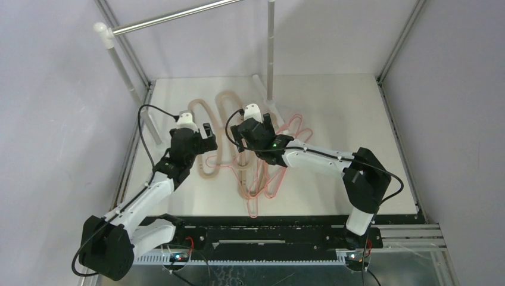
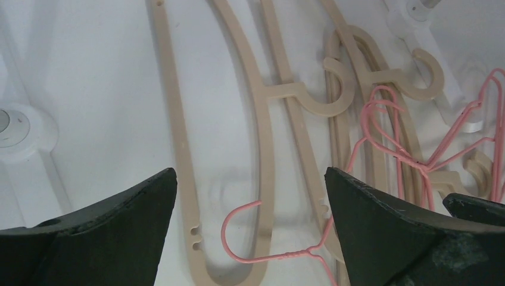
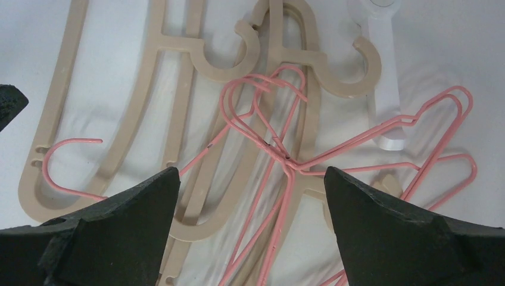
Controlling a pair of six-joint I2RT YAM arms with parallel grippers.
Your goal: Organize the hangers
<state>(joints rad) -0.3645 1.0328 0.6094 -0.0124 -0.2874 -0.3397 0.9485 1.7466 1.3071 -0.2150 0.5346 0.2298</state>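
Beneath the left gripper (image 2: 250, 179), whose jaws stand wide apart with nothing between them, the beige hangers (image 2: 286, 89) lie flat and overlapping. One pink hook sits just under the gap, probably the piece being lined up. The right gripper (image 3: 251, 176) is equally wide open and empty, hanging over the knot where the pink wire hangers (image 3: 286, 158) cross on top of the beige ones. That tangle likely explains why both arms crowd one spot. Beyond the fingers, a white post foot (image 3: 384, 89) rests on the pale table (image 1: 333, 107). Higher up, a silver rail (image 1: 178, 16) spans the posts, presumably the place to hang them.
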